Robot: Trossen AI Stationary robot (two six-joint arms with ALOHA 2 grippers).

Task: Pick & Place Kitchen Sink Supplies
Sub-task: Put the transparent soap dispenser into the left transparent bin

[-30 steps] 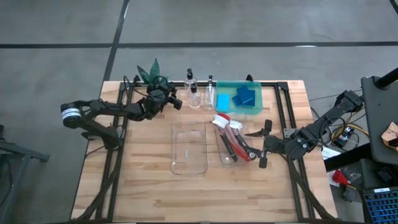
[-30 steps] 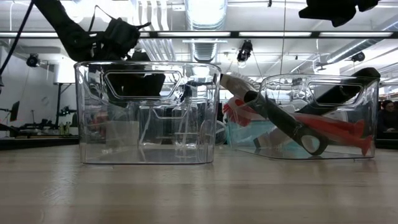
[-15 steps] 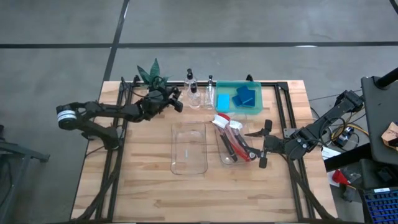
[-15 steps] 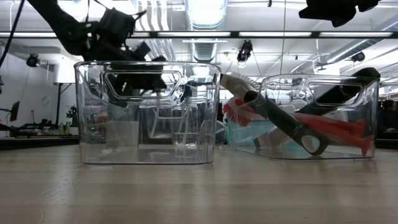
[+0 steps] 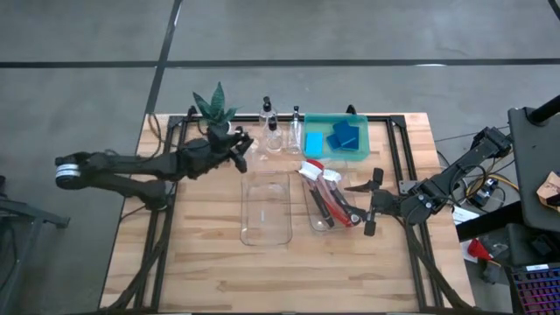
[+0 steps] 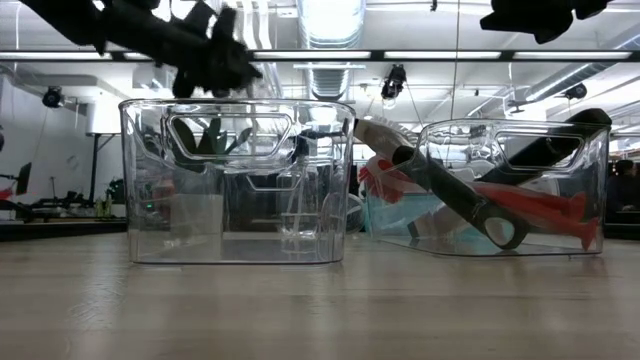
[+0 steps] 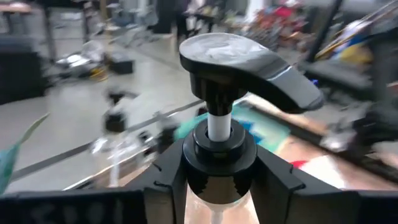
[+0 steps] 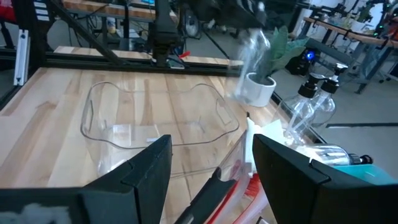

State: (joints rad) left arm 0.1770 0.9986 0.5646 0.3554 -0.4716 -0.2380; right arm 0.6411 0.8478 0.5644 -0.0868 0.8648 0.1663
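Left tool [image 5: 238,144] clamped on neck of clear bottle [image 7: 217,143], carried above surface, just short of empty bin [image 5: 265,207] ahead. Keep upright, centre over bin, lower before release. Right tool [image 5: 367,203] open, empty, beside brush bin [image 5: 325,219].

Bright, even overhead lighting; motion-blurred background behind the sharp pump bottle [image 7: 230,149]; ceiling-lamp glare.

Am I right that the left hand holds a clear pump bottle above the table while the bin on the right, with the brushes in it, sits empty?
Not quite. The left hand does grip a clear pump bottle, as the left wrist view shows. But the high view shows the right bin holding red and black-handled brushes; it is the left bin that is empty.
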